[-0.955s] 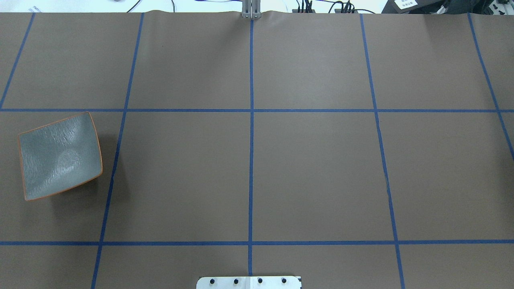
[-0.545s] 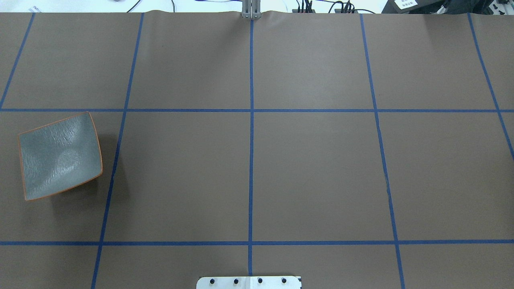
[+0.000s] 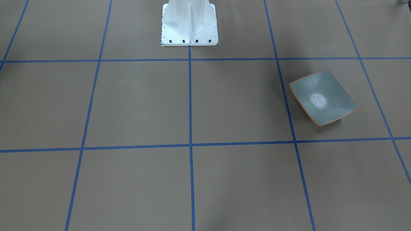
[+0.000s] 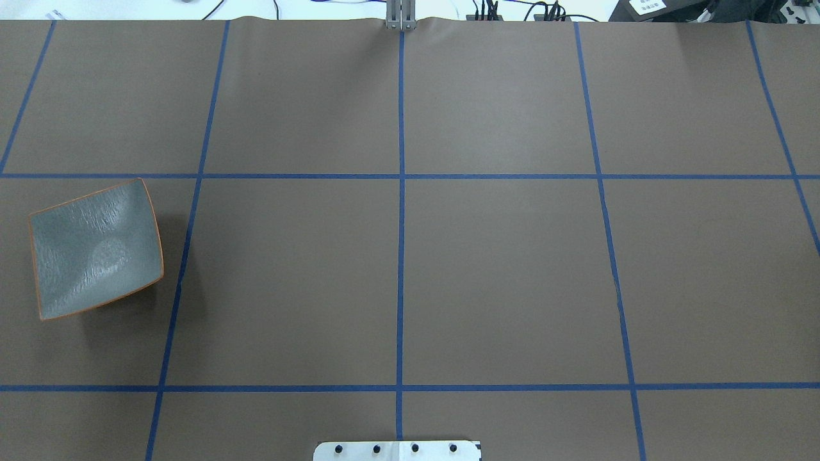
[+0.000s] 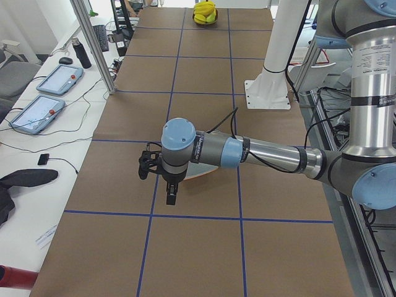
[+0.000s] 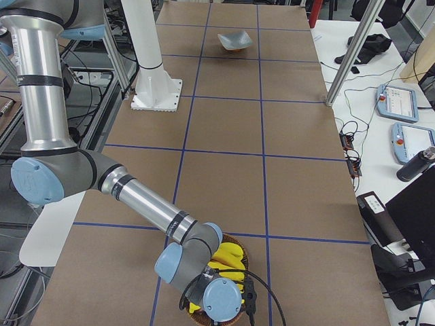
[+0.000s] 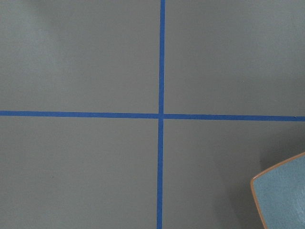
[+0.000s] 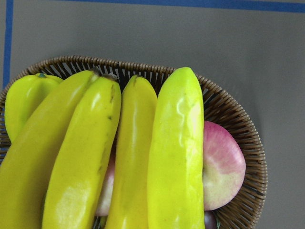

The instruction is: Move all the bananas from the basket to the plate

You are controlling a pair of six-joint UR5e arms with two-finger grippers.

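Several yellow bananas (image 8: 133,157) lie side by side in a round wicker basket (image 8: 238,129), one of them paler lemon-yellow (image 8: 176,157). In the exterior right view the right arm's wrist (image 6: 221,299) hangs just over the basket (image 6: 239,248) and bananas (image 6: 228,257). It hides the fingers, so I cannot tell their state. The grey-green plate (image 4: 96,250) with its orange rim sits bare at the table's other end (image 3: 323,98). The left gripper (image 5: 170,197) hovers by the plate, pointing down, and its state is unclear. A corner of the plate (image 7: 283,195) shows in the left wrist view.
A pink-red apple (image 8: 221,164) and a green-yellow fruit (image 8: 24,100) share the basket. The white robot pedestal (image 3: 188,22) stands at the table's near-robot edge. Blue tape lines grid the brown table. Tablets (image 5: 59,79) and a bottle (image 5: 80,52) sit on a side desk.
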